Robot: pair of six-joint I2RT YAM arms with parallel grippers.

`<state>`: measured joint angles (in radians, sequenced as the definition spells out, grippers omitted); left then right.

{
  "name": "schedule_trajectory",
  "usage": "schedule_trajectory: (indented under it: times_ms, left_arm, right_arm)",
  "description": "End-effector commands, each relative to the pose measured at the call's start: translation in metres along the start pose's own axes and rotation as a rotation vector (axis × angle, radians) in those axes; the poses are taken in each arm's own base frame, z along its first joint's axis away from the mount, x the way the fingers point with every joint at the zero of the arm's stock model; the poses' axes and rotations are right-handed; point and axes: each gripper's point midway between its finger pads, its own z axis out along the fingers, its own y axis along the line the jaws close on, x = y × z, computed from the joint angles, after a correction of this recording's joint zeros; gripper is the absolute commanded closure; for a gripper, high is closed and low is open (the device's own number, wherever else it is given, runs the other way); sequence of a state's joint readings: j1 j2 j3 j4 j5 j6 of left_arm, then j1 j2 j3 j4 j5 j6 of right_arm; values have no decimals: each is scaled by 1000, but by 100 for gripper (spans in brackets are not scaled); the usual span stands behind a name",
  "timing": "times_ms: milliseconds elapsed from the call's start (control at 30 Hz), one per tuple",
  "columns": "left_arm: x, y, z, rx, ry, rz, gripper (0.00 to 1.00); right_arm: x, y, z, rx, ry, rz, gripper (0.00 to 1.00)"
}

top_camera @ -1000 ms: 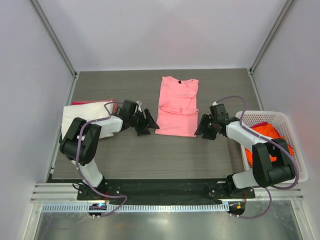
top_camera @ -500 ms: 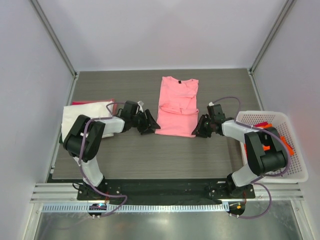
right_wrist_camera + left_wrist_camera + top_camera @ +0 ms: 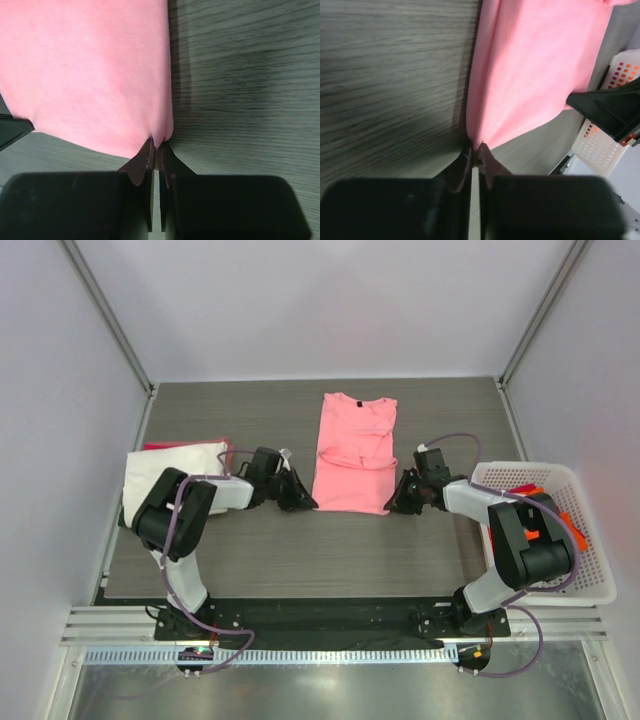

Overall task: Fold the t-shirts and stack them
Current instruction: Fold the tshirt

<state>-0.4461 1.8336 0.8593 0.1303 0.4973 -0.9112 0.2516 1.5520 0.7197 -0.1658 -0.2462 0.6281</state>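
Observation:
A light pink t-shirt (image 3: 353, 452) lies lengthwise on the table, sleeves folded in, collar at the far end. My left gripper (image 3: 304, 502) is shut on its near left corner (image 3: 476, 142). My right gripper (image 3: 394, 506) is shut on its near right corner (image 3: 161, 139). Both hem corners are pinched between the fingertips. A folded cream-white t-shirt (image 3: 168, 472) lies at the left on top of a red one (image 3: 160, 446). A bright orange t-shirt (image 3: 548, 518) sits in the basket.
The white plastic mesh basket (image 3: 590, 540) stands at the right edge of the table, also visible in the left wrist view as a white basket (image 3: 605, 145). Grey walls close the table on three sides. The arm bases stand at the near edge.
Both grippers moved in to the pink t-shirt's near corners and shut on them. The shirt lies as before.

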Motion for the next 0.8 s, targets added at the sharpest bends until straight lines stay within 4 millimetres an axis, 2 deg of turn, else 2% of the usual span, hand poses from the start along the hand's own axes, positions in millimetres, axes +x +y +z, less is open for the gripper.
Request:
schedule_trajectory:
  times_ms: [0, 167, 200, 233, 300, 333, 367, 467, 567, 767]
  left_arm:
    - [12, 15, 3, -41, 21, -3, 100]
    - [12, 2, -13, -12, -1, 15, 100]
    - [10, -9, -21, 9, -16, 28, 100]
    - [9, -14, -26, 9, -14, 30, 100]
    - [5, -28, -36, 27, -27, 44, 100]
    - [2, -42, -48, 44, -36, 54, 100]
    - [0, -49, -54, 56, -45, 64, 100]
    - [-1, -68, -78, 80, -77, 90, 100]
    - [8, -75, -96, 96, -85, 101, 100]
    - [32, -89, -130, 141, -118, 132, 100]
  right_arm:
    - [-2, 2, -5, -2, -21, -12, 99]
    - [-1, 13, -23, -33, -30, -30, 99]
    - [-5, 17, -29, -44, -44, -38, 99]
    - [-5, 21, -37, -48, -45, -43, 99]
    - [-21, 39, -55, -78, -85, -59, 99]
    - [-23, 43, -67, -81, -93, -61, 99]
    - [-33, 55, -79, -105, -122, -73, 99]
    - [-42, 70, -111, -136, -172, -86, 99]
    - [-39, 77, -134, -163, -196, -94, 99]
    - [-20, 80, -162, -207, -187, -99, 99]
